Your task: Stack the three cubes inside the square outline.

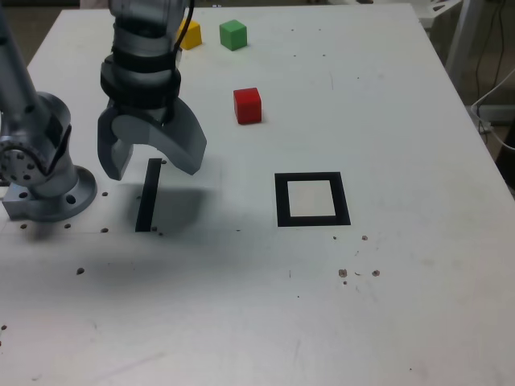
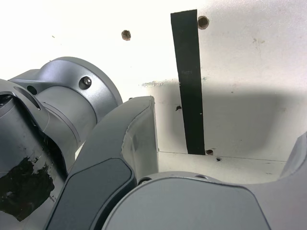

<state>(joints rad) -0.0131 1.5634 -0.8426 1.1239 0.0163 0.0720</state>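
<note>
Grey metal arm (image 2: 72,110), black joint bands, black cable.

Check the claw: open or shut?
Open: the claw has its jaws spread wide, with only a gap between them.

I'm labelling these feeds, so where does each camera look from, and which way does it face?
Exterior view: off the arm, above the table, looking down across it; base, part of the arm and open end effector show, plus the cubes and square outline.
Wrist view: on the wrist, facing down past the end effector at the tabletop; the base shows too.
Shared: base, end effector, black strip.
</note>
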